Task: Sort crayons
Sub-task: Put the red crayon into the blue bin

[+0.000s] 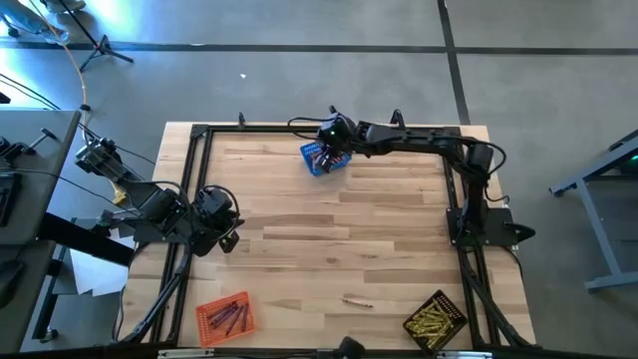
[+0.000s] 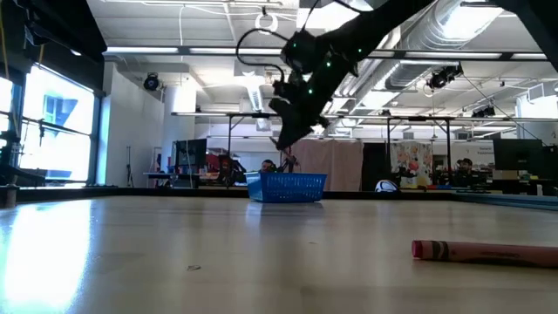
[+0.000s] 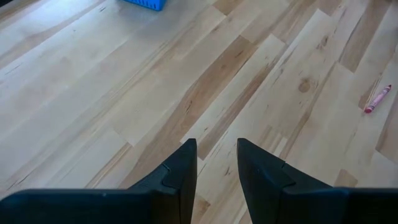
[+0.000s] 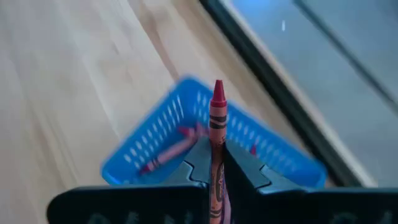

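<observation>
1. While my right gripper (image 4: 217, 163) is hanging over the blue basket (image 1: 324, 160) at the table's far edge, I am pinching a red crayon (image 4: 216, 118) between its fingers, tip pointing out ahead of them.
2. I am looking down past that crayon into the basket, where a few reddish crayons (image 4: 166, 153) are already lying on the mesh floor, so this looks to me like the right bin for it.
3. I am judging the release as the step in hand: the crayon should be centred over the basket's open mouth, not over its rim, before my fingers part.
4. I am thinking that getting lower before letting go would be wise, since a thin stick dropped from height could bounce off the wall and roll onto the wood.
5. I am also watching the basket's light build; brushing a wall with my fingers could shove it toward the table edge.
6. I am keeping my left gripper (image 3: 216, 163) parked near the table's left side with its fingers apart and nothing between them.
7. I am noting one pink crayon (image 1: 357, 300) lying loose on the near part of the table, between the orange basket (image 1: 225, 316) and the black basket (image 1: 436, 321), not yet sorted.
</observation>
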`<action>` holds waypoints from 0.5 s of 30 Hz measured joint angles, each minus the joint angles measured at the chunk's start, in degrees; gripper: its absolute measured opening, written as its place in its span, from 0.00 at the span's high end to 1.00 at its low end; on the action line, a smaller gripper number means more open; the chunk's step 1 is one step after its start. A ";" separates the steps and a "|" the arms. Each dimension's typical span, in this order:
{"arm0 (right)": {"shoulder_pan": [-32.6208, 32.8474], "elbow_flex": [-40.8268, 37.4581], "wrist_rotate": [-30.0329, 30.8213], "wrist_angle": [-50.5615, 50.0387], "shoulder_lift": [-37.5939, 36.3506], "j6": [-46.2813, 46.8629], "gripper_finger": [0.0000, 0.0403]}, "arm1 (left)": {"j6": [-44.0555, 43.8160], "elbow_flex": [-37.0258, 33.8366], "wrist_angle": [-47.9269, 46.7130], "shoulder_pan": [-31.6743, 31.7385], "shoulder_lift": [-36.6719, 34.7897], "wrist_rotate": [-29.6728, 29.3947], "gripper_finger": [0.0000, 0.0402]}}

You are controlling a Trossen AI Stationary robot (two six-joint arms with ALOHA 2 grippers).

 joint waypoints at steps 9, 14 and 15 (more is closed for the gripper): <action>-1.08 -0.04 -2.00 -4.66 -1.40 1.02 0.82 | -1.00 0.00 0.04 0.00 0.00 -1.40 0.74; -0.58 -0.02 -4.58 -9.25 -6.55 1.61 0.74 | -1.02 0.02 1.15 0.00 0.00 -8.04 0.74; -0.35 -0.01 -5.36 -11.36 -8.03 2.32 0.74 | -1.00 0.02 2.34 0.00 0.00 -9.60 0.74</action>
